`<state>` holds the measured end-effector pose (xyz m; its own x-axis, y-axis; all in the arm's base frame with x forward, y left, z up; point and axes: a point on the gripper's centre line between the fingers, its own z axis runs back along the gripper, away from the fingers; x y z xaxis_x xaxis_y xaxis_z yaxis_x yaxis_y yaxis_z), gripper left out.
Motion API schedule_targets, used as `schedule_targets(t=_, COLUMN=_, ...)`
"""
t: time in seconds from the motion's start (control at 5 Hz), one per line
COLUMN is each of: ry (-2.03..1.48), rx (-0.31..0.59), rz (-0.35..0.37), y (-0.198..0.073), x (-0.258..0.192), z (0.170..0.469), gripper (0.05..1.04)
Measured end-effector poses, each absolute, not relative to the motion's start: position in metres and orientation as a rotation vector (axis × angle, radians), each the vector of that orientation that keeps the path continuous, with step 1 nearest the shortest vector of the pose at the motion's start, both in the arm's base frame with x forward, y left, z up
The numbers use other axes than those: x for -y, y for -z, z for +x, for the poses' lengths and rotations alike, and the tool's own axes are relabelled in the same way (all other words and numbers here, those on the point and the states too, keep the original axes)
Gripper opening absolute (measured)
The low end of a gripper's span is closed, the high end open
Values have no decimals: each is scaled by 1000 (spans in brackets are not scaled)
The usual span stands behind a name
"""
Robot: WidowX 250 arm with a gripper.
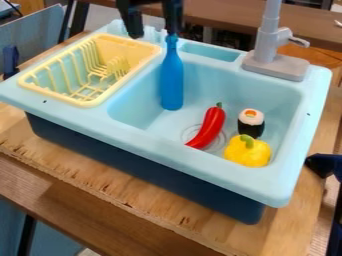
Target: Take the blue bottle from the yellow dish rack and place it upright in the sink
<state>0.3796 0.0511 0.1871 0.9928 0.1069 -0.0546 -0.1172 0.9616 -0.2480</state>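
- At the left of the toy sink (67,120) on the wooden counter (280,240), I see a yellow dish rack (92,102); its raised slots could snag an arm that swings low over that side.
- Next comes my end effector (154,34), at the top edge above the back of the sink. It is released, its two fingers spread well apart.
- The blue bottle (172,82) stands about upright in the left back part of the basin (137,102), its neck right under the right-hand finger in my view. I can't tell whether they touch. If they do, I judge that a sideways nudge or closing off-centre could topple it, since it's tall and narrow; coming down further could jam finger against neck.
- Right of it, the red chili pepper (211,125) lies aslant on the basin floor, near the drain. A falling bottle could knock it along.
- Farther right, the yellow bell pepper (247,152) sits in the same basin, with the sushi roll (251,123) upright just behind it. They're so close that bumping one would likely shift the other.
- The grey faucet (268,42) rises at the back right; too wide a swing that way could strike it.
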Motion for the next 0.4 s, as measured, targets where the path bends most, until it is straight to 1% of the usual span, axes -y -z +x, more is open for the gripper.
schedule_targets(t=0.2, ry=-110, rx=5, rz=-237, y=-204, x=-51, z=370, gripper=1001)
schedule_targets(t=0.4, ry=-67, rx=59, rz=-78, y=-223, x=-49, z=347, gripper=1000)
